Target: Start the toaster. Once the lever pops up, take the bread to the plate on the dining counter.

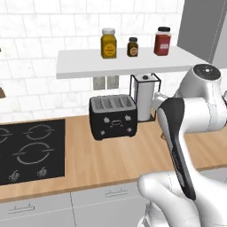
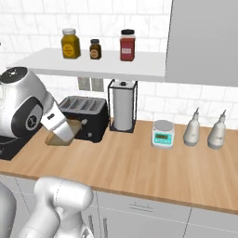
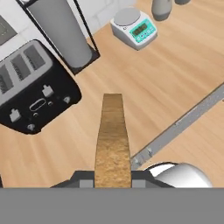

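My gripper (image 3: pixel 113 178) is shut on the bread (image 3: pixel 112 140), a tan slice seen edge-on that runs up from between the fingers. From the right base view the bread (image 2: pixel 58 138) hangs under the gripper (image 2: pixel 62 132), above the wooden counter just in front of the black four-slot toaster (image 2: pixel 86 116). That toaster (image 1: pixel 113 117) stands at the back of the counter, and the toaster (image 3: pixel 30 96) lies at the left of the hand view, its slots looking empty. The plate and the dining counter are out of view.
A paper towel holder (image 2: pixel 123 107) stands right of the toaster, then a small kitchen scale (image 2: pixel 163 134) and two grey bottles (image 2: pixel 191 130). A black cooktop (image 1: pixel 31 150) lies to the left. A white shelf (image 1: pixel 124 62) with jars hangs overhead.
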### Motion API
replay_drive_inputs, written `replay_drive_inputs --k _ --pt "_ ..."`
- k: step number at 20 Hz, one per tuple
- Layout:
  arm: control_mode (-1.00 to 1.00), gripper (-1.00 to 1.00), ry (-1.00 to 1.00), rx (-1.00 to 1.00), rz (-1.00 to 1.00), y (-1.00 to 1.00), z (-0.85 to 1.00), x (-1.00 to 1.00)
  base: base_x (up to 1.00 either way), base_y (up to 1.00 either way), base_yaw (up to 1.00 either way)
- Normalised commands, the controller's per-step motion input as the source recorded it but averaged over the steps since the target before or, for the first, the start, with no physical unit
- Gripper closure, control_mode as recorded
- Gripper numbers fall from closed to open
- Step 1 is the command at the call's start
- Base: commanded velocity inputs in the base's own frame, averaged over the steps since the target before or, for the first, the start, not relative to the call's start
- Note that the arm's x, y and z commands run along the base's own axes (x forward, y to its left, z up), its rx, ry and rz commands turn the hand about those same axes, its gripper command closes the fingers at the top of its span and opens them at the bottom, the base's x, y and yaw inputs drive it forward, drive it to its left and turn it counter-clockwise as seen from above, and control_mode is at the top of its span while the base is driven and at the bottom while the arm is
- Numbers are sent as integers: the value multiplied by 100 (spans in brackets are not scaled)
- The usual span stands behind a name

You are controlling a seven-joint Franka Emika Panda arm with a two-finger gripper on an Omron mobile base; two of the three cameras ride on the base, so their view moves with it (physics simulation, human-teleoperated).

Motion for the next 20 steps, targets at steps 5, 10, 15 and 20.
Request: replay_drive_inputs --k 5,10,15,20 --pt "100 100 0 0 0 0 0 0 -98 -12 -9" --pt "100 100 0 0 0 0 0 0 -64 -49 -43" --pt "100 100 0 0 0 0 0 0 -16 -45 -79" --pt "100 100 0 0 0 0 0 0 0 -53 -80"
